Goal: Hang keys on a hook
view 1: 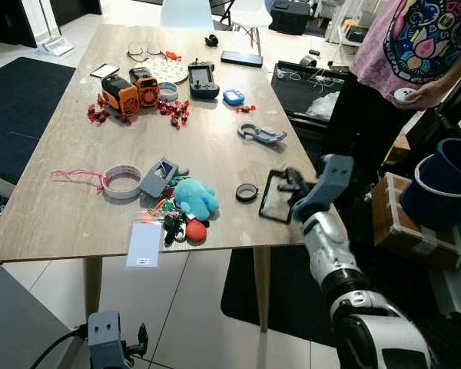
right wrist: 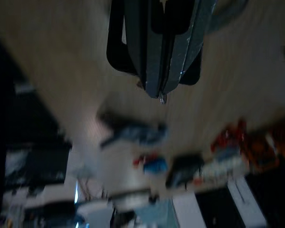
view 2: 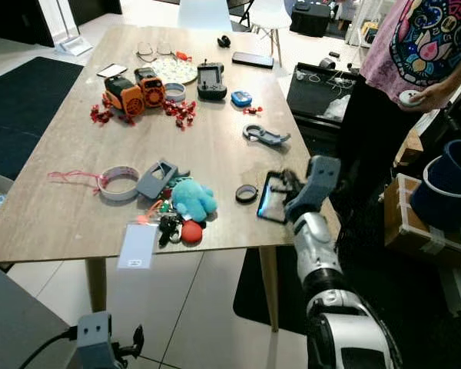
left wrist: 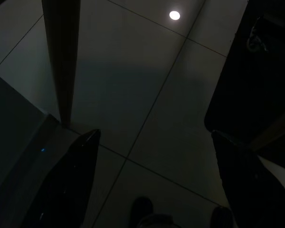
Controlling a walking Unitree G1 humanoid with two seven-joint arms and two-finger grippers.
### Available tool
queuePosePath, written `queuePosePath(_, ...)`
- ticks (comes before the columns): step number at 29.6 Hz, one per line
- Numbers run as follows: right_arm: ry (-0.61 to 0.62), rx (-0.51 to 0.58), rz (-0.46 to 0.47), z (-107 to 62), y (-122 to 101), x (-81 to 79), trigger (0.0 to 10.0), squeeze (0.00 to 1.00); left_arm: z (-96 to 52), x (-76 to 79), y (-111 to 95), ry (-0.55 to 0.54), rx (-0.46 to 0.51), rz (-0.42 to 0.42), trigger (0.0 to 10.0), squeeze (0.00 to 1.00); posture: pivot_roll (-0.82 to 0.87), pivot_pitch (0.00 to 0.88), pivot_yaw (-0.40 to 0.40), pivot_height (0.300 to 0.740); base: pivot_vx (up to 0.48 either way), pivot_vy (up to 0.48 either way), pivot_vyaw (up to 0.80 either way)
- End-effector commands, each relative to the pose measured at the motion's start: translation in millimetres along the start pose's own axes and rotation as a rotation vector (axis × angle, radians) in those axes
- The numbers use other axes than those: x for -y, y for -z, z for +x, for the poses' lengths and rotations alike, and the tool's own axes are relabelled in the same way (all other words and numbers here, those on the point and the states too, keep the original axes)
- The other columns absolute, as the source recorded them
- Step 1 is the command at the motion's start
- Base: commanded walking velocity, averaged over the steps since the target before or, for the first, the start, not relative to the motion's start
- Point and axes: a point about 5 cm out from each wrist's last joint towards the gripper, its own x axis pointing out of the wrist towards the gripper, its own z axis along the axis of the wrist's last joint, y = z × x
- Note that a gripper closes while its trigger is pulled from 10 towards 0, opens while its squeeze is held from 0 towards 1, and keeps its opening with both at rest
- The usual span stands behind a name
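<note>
Nothing is hung yet: the key bunch (view 1: 172, 224) lies near the table's (view 1: 54, 207) front edge, while the right gripper (right wrist: 160, 92), fingers pressed together on a black rectangular frame, hovers well apart.

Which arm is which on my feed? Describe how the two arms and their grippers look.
The right arm is silver with ribbed black joint rings and a grey-blue wrist block; its gripper ends in long dark fingers. The left gripper has a grey wrist block, black fingers and a black cable.

A home dining room: cluttered wooden table (view 1: 215, 146), white chairs (view 1: 250, 13), tiled floor (view 1: 184, 307).
</note>
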Motion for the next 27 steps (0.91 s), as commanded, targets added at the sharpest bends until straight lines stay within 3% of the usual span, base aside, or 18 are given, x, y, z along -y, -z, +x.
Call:
queuePosePath(1,0.057,0.110,0.008,3.8,-24,12.9,0.0,0.00,-4.2,-0.1,9,-0.001,-0.040,-0.003,10.0,0.00,0.07,0.091,-0.070,0.740,0.000,0.000,0.00)
queuePosePath(9,0.145,0.250,-0.013,3.9,-60,38.9,0.0,0.00,-3.9,-0.2,9,-0.002,-0.040,-0.004,10.0,0.00,0.07,0.093,-0.067,0.740,0.000,0.000,0.00)
queuePosePath(13,0.232,0.337,-0.092,-8.4,-84,70.4,0.0,0.00,-4.0,-0.3,8,-0.003,-0.038,-0.006,10.0,0.00,0.07,0.093,-0.069,0.740,0.000,0.000,0.00)
queuePosePath(19,0.333,0.365,-0.161,-24.1,-93,98.0,0.0,0.00,-4.6,-0.5,9,-0.006,-0.038,-0.008,10.0,0.00,0.06,0.092,-0.071,0.740,0.000,0.000,0.00)
queuePosePath(20,0.363,0.369,-0.180,-28.7,-95,105.6,0.0,0.00,-4.7,-0.6,9,-0.006,-0.038,-0.008,10.0,0.00,0.06,0.091,-0.072,0.740,0.000,0.000,0.00)
queuePosePath(23,0.550,0.353,-0.219,-63.3,-93,149.6,0.0,0.00,-5.4,-1.3,10,-0.009,-0.040,-0.010,10.0,0.00,0.06,0.091,-0.074,0.740,0.000,0.000,0.00)
queuePosePath(26,0.596,0.331,-0.231,-74.9,-88,160.8,0.0,0.00,-5.6,-1.4,10,-0.010,-0.041,-0.010,10.0,0.00,0.06,0.090,-0.076,0.740,0.000,0.000,0.00)
queuePosePath(27,0.645,0.289,-0.235,-88.8,-78,172.2,0.0,0.00,-5.7,-1.8,10,-0.012,-0.041,-0.011,10.0,0.00,0.07,0.089,-0.079,0.740,0.000,0.000,0.00)
